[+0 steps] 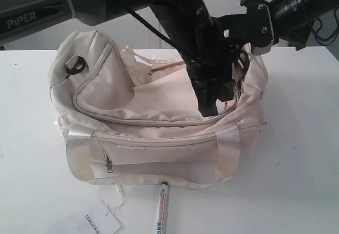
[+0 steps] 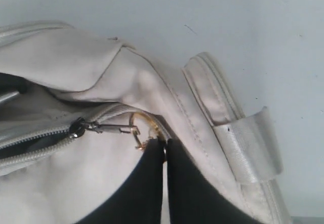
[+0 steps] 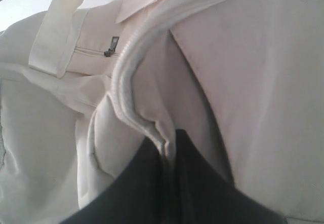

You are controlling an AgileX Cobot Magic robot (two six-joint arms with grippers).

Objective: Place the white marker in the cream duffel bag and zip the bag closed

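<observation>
The cream duffel bag [image 1: 153, 123] lies on the white table with its top zip partly open. The white marker [image 1: 160, 208] lies on the table just in front of the bag, black cap toward it. My left gripper [image 1: 210, 108] reaches across to the bag's right end. In the left wrist view, the left gripper [image 2: 164, 144] is shut on the gold ring zip pull [image 2: 143, 126]. My right gripper [image 3: 169, 144] is shut on a piped fold of the bag [image 3: 126, 77]. In the exterior view it is mostly hidden behind the left arm.
A white paper tag [image 1: 100, 224] with black print lies on the table left of the marker. The right arm [image 1: 265, 19] comes in from the upper right. A small side-pocket zip [image 1: 108, 165] is on the bag's front.
</observation>
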